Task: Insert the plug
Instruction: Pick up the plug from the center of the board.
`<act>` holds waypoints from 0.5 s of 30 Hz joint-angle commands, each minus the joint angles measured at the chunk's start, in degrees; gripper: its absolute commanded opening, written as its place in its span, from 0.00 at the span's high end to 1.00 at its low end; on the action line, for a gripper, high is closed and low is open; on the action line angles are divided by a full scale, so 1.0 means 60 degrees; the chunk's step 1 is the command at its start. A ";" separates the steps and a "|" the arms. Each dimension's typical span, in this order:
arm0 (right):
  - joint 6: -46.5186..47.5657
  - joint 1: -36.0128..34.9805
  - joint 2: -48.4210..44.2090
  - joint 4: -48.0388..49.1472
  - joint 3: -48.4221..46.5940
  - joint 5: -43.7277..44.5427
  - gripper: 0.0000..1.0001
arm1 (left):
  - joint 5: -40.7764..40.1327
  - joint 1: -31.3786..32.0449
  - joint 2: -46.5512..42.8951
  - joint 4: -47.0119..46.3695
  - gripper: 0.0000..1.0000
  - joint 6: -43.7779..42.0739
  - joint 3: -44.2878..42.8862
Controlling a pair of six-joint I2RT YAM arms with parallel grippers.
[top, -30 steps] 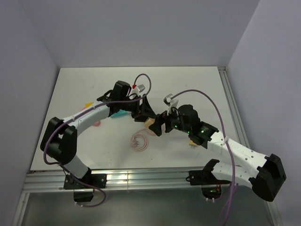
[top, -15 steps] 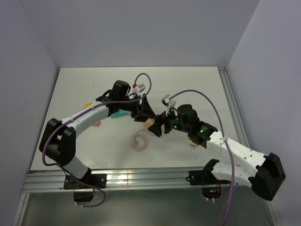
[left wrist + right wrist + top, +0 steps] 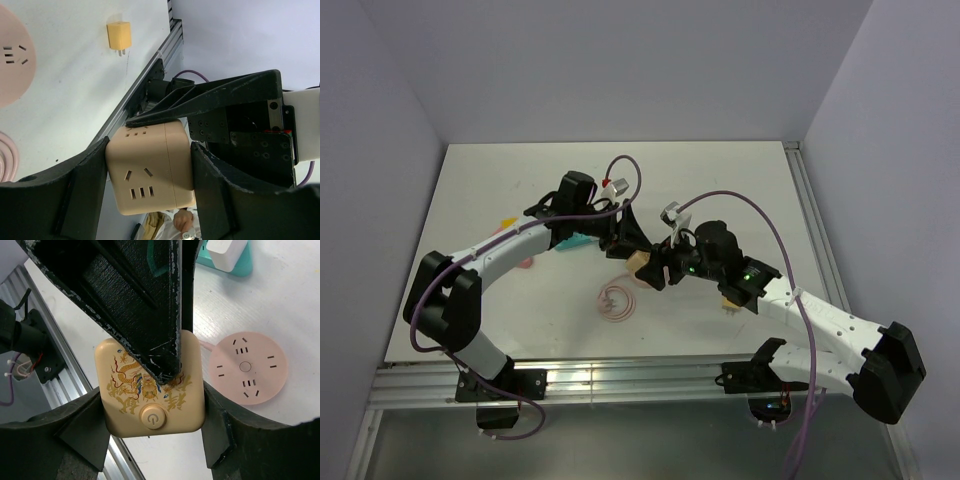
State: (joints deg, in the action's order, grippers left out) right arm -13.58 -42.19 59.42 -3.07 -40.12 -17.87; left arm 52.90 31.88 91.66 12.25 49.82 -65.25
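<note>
We see the beige cube-shaped plastic power socket (image 3: 150,175) clamped in the left gripper (image 3: 149,150), both fingers pressed to its sides. The right gripper (image 3: 153,397) has its fingers against two other sides, though a left finger hides the top of the dragon-printed face. The small yellow plastic plug (image 3: 119,36) lies on the white table (image 3: 65,100), well apart from the socket; from above, the right arm largely covers it.

Edging the right gripper (image 3: 653,270), wrist and forearm leftward a touch in the top view. Narrowing its jaws from wide apart, drawing both black fingers (image 3: 80,435) in against opposite sides of the beige cube socket (image 3: 150,390). Carrying the purple cable loop (image 3: 732,194) and its white connector (image 3: 670,211) slightly left as well.
</note>
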 commanded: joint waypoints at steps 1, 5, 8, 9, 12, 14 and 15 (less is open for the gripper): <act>0.0023 0.0060 -0.0030 0.0365 -0.0389 -0.0215 0.55 | 0.0441 0.0019 -0.0452 -0.0460 0.65 -0.0115 0.0007; 0.0037 0.0060 -0.0147 0.0351 -0.0403 -0.0317 0.58 | 0.0324 0.0019 -0.0525 -0.0328 0.57 -0.0247 0.0036; 0.0052 0.0060 -0.0147 0.0351 -0.0447 -0.0318 0.61 | 0.0309 0.0033 -0.0525 -0.0197 0.50 -0.0350 0.0007; 0.0067 0.0060 -0.0133 0.0322 -0.0462 -0.0318 0.63 | 0.0280 0.0019 -0.0525 -0.0153 0.45 -0.0437 -0.0008; 0.0096 0.0060 -0.0089 0.0278 -0.0477 -0.0274 0.64 | 0.0046 0.0004 -0.0540 0.0213 0.31 -0.0584 -0.0066; 0.0067 0.0060 -0.0089 0.0307 -0.0448 -0.0230 0.65 | -0.0159 -0.0010 -0.0613 0.0403 0.24 -0.0745 -0.0067; 0.0067 0.0060 -0.0118 0.0321 -0.0418 -0.0230 0.65 | -0.0204 -0.0025 -0.0657 0.0477 0.22 -0.0789 -0.0052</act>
State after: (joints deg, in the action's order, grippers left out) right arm -13.41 -42.17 59.40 -3.49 -40.14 -18.74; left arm 52.53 31.90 91.11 13.87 48.21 -64.99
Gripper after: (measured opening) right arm 0.684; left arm 0.761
